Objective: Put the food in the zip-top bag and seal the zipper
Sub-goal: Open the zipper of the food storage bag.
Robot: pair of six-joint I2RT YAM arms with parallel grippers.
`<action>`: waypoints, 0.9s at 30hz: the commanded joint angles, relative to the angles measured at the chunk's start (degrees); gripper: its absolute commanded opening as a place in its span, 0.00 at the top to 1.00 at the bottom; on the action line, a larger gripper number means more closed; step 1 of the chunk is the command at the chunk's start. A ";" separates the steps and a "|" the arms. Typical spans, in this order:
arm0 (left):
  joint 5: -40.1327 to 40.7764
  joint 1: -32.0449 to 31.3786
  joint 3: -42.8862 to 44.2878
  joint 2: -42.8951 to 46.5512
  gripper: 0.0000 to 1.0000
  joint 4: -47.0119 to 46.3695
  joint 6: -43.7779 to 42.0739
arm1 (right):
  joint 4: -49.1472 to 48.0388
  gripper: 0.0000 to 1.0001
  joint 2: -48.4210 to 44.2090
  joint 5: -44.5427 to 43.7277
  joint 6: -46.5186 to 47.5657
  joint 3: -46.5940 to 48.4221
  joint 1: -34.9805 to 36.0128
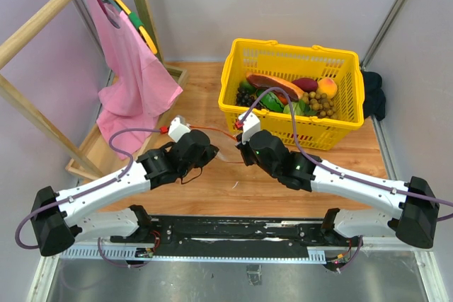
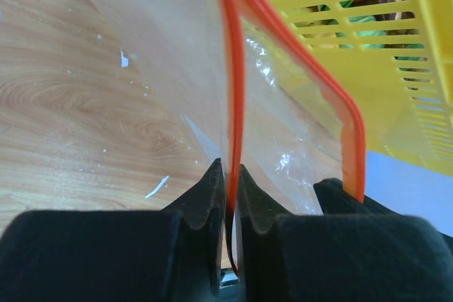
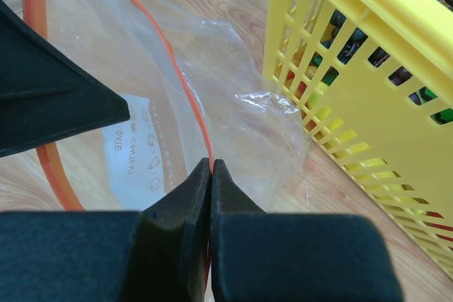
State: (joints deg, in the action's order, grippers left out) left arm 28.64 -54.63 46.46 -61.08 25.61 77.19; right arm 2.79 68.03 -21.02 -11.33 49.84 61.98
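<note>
Food (image 1: 322,97) lay in the basket (image 1: 333,134), none of it in the bag (image 3: 233,125), which was held just beside the basket. The left gripper (image 2: 230,175) was clamped on the zipper (image 2: 235,104). The right gripper (image 3: 211,167) pinched the zipper's other strip, and the mouth was spread open.

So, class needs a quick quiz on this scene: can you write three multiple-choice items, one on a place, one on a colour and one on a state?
1. Where is the food? A in the yellow basket; B on a plate; C in a drawer.
2. What colour is the zip-top bag's zipper? A blue; B red-orange; C green.
3. What is the left gripper doing? A hanging open; B shut on a spoon; C shut on the zipper.

1 A: the top view shows the produce inside the basket walls.
2 B: the strip along the mouth is red-orange in both wrist views.
3 C: the left wrist view shows its jaws pinching the strip.
</note>
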 commanded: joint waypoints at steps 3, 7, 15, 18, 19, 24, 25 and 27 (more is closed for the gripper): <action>3.90 -0.55 4.88 0.34 0.99 5.78 -2.83 | -0.89 0.99 -1.47 -1.90 0.26 -1.03 1.18; 5.57 -0.52 7.72 1.88 1.00 10.23 -7.39 | 0.34 0.99 -2.70 -3.55 0.49 -0.80 1.12; 5.40 -0.56 18.29 1.54 1.00 24.08 -16.64 | 3.21 0.92 -5.70 -3.76 0.45 0.99 0.51; 2.96 -0.52 22.43 0.32 1.00 27.87 -20.10 | 3.28 0.84 -6.08 -1.82 0.84 2.62 0.38; 2.00 -0.56 23.59 -0.27 1.00 28.67 -21.03 | 3.09 0.82 -5.86 -1.10 1.07 3.20 0.42; -1.52 -0.52 26.42 -2.50 0.99 29.57 -24.51 | 2.85 0.76 -3.01 1.41 1.42 7.09 0.43; -2.17 -0.51 26.91 -2.85 0.99 29.51 -25.10 | 2.79 0.75 -2.47 1.82 1.40 7.82 0.43; -3.29 -0.56 27.73 -3.76 1.00 29.52 -26.21 | 2.48 0.71 -1.36 2.85 1.45 9.11 0.43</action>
State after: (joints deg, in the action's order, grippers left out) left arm 27.81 -54.81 71.85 -63.26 52.88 55.20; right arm 5.30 64.77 -20.40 -10.39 55.57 61.98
